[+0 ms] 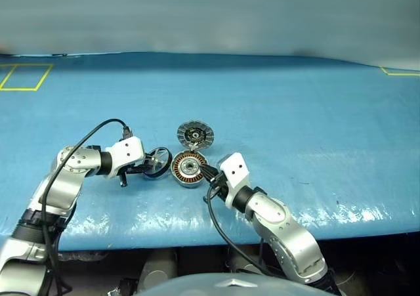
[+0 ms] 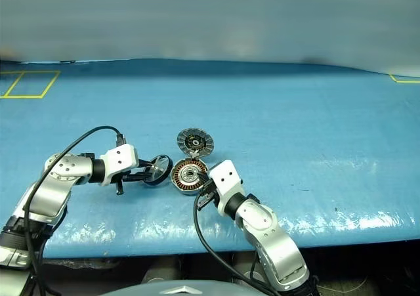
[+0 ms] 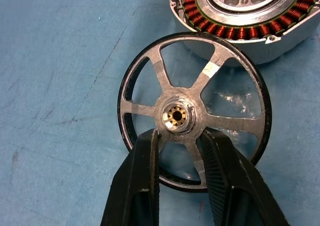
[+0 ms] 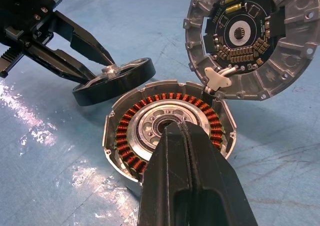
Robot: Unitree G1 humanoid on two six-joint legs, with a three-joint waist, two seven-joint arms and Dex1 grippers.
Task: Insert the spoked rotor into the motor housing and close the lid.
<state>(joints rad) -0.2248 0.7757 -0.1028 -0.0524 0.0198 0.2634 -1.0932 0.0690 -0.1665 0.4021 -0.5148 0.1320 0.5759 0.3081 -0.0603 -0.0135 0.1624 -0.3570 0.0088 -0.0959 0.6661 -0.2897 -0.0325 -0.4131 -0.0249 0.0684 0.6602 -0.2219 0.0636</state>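
The spoked rotor (image 3: pixel 177 117), a silver wheel with a dark rim, hangs just left of the motor housing (image 1: pixel 187 167). My left gripper (image 3: pixel 180 133) is shut on its central hub, and it is tilted on edge a little above the table. The housing sits on the blue table, its copper windings (image 4: pixel 130 136) and silver centre exposed. Its lid (image 4: pixel 240 35) stands open at the far side, hinged, with the ribbed inner face and dark centre showing. My right gripper (image 4: pixel 176 128) is shut, its tips over the housing's centre from the near right. I cannot tell if they touch it.
The blue table (image 1: pixel 295 125) stretches wide around the parts. Yellow tape marks lie at the far left (image 1: pixel 23 77) and far right (image 1: pixel 399 71). The table's front edge (image 1: pixel 341 227) runs close below both arms. A black cable (image 1: pixel 98 128) loops from the left wrist.
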